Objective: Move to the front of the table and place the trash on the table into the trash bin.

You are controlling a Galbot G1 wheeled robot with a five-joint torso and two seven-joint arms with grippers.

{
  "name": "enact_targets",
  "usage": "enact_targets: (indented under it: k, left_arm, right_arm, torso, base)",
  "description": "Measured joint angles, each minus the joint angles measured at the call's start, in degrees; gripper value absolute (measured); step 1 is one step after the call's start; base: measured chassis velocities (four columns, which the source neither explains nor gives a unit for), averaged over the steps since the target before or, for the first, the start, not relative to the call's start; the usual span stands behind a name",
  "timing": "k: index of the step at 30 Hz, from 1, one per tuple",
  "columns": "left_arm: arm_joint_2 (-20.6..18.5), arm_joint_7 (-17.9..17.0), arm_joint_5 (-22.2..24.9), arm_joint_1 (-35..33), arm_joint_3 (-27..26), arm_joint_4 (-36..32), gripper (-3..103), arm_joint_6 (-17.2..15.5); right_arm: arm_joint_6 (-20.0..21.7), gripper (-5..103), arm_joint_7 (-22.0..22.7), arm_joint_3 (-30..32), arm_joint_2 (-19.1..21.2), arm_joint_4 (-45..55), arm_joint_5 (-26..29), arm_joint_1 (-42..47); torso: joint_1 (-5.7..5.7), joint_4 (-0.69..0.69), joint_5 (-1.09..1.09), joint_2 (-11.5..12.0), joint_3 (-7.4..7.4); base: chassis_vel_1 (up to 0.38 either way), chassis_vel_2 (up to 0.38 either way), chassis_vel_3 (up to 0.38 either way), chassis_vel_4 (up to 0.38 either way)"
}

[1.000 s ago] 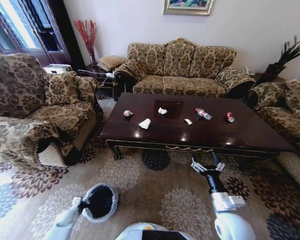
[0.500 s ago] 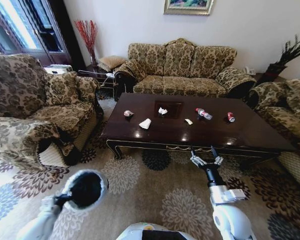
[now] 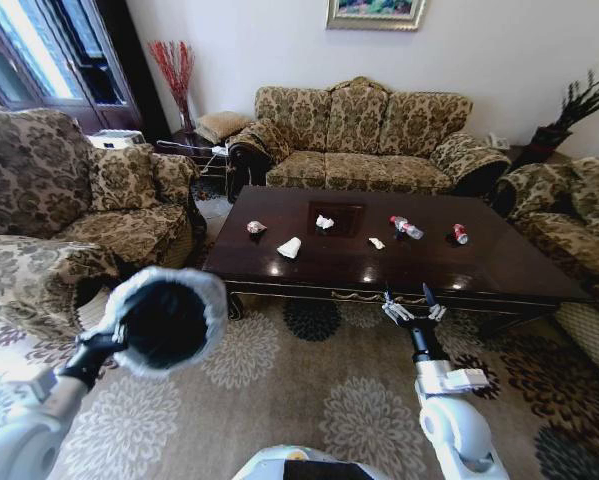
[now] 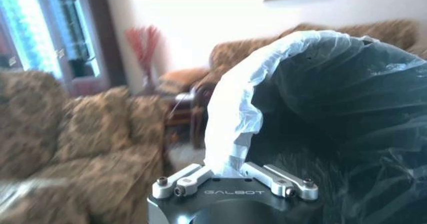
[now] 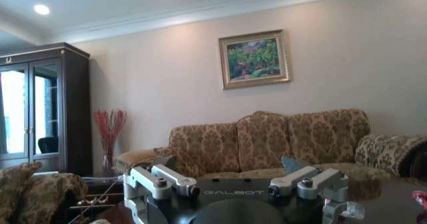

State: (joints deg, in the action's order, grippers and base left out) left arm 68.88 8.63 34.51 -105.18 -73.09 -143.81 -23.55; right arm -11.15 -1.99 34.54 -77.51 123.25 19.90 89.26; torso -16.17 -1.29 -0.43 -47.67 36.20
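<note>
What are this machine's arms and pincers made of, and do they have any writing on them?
Both arms are glossy white shells with black wrist sections. Each ends in a black base marked GALBOT, carrying silver metal links with visible bolts: the left pincer and the right pincer look alike.

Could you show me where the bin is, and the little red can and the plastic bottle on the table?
trash bin (image 3: 164, 322), head view, on its dark inside, held up by the left arm.
red can (image 3: 460, 233), head view, on the can's middle, right part of the tabletop.
plastic bottle (image 3: 406, 227), head view, on its clear body.
</note>
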Motion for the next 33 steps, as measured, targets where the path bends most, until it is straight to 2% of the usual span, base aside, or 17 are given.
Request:
enact_targets:
  k: [2,9,15,19,22,25,28,30,33]
  left_arm:
    - [-1.3,-0.5,0.4,0.7,1.1,-0.7,0,-1.4]
    - [-5.8,-0.6,0.4,-0.5,3.6,-0.3,0,-1.5]
    - [-6.0,-0.8,0.4,1.0,4.9,0.0,0,-1.8]
    - [-5.6,-0.9,0.2,0.9,5.2,0.2,0,-1.8]
    - [-5.8,-0.8,0.4,0.9,4.8,0.2,0,-1.8]
    - [-6.2,-0.9,1.0,1.2,3.7,0.3,0,-1.8]
    - [-6.4,-0.9,1.2,1.4,3.0,0.4,0,-1.8]
    - [-6.4,-0.9,1.3,1.5,2.7,0.4,0,-1.7]
    - [-6.4,-0.8,1.7,1.9,2.4,0.4,0,-1.7]
  right_arm:
    - [0.1,100,0.1,0.0,0.4,0.5,-0.1,0.1]
    - [0.2,100,0.0,0.5,0.6,1.2,0.2,1.0]
    - [0.2,100,-0.2,0.3,0.8,1.7,0.2,1.8]
    - [0.2,100,-0.4,0.1,0.8,1.7,0.1,1.4]
    - [0.3,100,0.0,-0.4,0.8,1.5,0.0,0.5]
    - [0.9,100,2.3,-1.5,0.4,1.2,-0.6,-1.6]
    - [1.4,100,1.9,-1.7,0.2,1.3,-1.6,-1.9]
    - [1.5,100,1.5,-2.0,0.0,1.5,-2.0,-1.7]
    - [1.2,100,0.9,-2.3,-0.6,2.0,-2.3,-0.5]
  torso:
    - [0.00,-0.01,-0.05,0.0,0.00]
    - [0.02,-0.02,-0.01,0.0,-0.01]
    - [0.01,0.01,-0.02,0.0,0.00]
    - [0.01,-0.03,-0.03,0.0,0.00]
    - [0.01,-0.03,-0.02,0.0,0.00]
    - [-0.01,-0.02,-0.02,0.0,0.00]
    - [-0.08,-0.01,-0.03,0.0,0.03]
    - [-0.10,-0.02,0.04,0.0,0.04]
    - [-0.09,0.02,-0.04,0.0,0.04]
  base:
    - [0.000,0.000,0.000,0.000]
    - [-0.052,0.053,0.052,-0.068]
    - [-0.176,0.160,0.162,-0.192]
    - [-0.239,0.240,0.240,-0.246]
    - [-0.272,0.299,0.298,-0.264]
    - [-0.299,0.285,0.308,-0.302]
    - [-0.280,0.256,0.287,-0.285]
    - [-0.175,0.214,0.121,-0.204]
    - [-0.074,0.088,0.029,-0.071]
